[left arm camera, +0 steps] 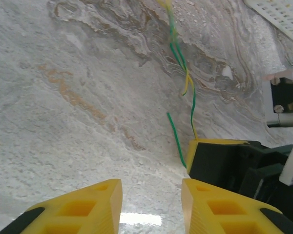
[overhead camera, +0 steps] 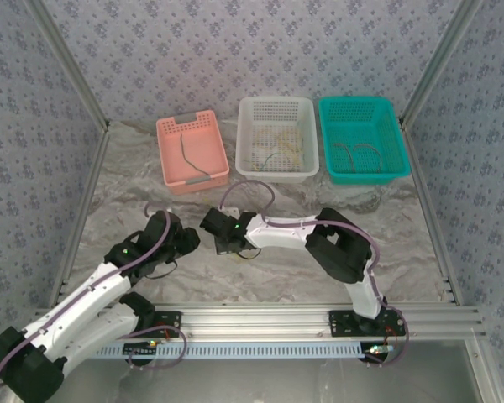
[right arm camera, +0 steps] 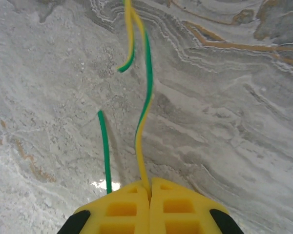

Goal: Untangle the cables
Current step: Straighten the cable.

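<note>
While the right gripper (right arm camera: 150, 187) pinches the yellow-green cable (right arm camera: 148, 92) and the left gripper (left arm camera: 151, 197) hangs parted and empty, a hard pull could slip the thin wire free.

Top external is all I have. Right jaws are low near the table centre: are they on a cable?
Observer: Yes. In the right wrist view the right jaws are shut on a yellow-green cable, which leads away from them over the table.
Operator: Left jaws on it too?
Observer: No. In the left wrist view the left jaws stand open with nothing between them. The cable is ahead of them, to the right.
</note>
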You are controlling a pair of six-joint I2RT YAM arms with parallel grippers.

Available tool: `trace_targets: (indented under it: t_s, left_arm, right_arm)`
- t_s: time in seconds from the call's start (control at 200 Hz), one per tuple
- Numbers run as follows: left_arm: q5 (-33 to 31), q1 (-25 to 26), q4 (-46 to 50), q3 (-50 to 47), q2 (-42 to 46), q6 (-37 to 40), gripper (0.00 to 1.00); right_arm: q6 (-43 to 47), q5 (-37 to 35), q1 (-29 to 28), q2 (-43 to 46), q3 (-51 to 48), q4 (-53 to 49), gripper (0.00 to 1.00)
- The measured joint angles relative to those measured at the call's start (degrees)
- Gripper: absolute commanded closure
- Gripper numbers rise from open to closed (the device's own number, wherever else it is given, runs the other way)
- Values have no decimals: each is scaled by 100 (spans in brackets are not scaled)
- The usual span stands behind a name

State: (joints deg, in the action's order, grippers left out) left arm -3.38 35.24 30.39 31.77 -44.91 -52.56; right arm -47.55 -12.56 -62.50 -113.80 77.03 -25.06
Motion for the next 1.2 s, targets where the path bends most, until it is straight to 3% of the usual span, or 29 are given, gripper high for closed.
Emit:
trace_targets:
  t_s: [0.165,0.38,0.65,0.934,1.199]
  left_arm:
    - [431,37,-546,-46,-28,-116,51]
    - [789,87,-1700,-160,-146,-715,40]
    - [807,262,-2824,-175,-162,-1611,34]
    - [833,433,-3134,225,-1049,-1899,45]
    - [811,452,-3250,251,-1517,-1989,69]
  right_arm:
    - [107,17,70,1003,-450,24,100]
    - [140,516,575,2461,-1064,774,100]
    - [39,1051,837,2811,-1471,1207,100]
    - [-157,1314,837,2820,-1615,1613,100]
    - [-321,1416,837,2922,-1764,1792,100]
